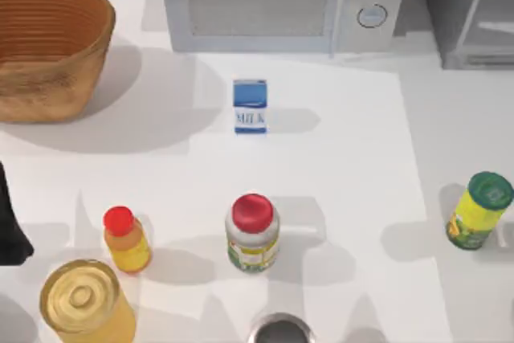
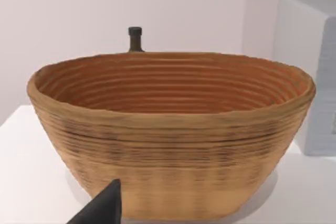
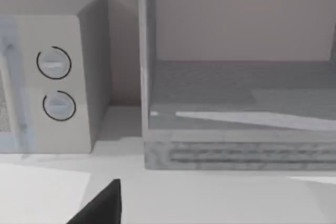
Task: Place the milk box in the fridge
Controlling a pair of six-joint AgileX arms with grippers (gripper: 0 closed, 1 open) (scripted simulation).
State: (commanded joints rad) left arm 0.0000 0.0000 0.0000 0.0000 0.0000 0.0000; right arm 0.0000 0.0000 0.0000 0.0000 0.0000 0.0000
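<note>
Top view: milk box point(image 1: 250, 106) upright mid-table, untouched; fridge point(image 1: 470, 14) far right; both grippers' state: can't tell; risk: approach clips microwave point(image 1: 277, 2), topples carton.

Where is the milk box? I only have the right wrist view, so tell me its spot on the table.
Observer: In the top view the milk box stands upright near the middle of the table, just in front of the microwave.
Operator: Report what stands on the fridge side.
Observer: A green-capped yellow jar stands at the right, nearer the front edge than the milk box and well apart from the fridge.
Operator: Name what the left arm faces.
Observer: The left wrist view faces a woven basket, which sits at the table's far left.
</note>
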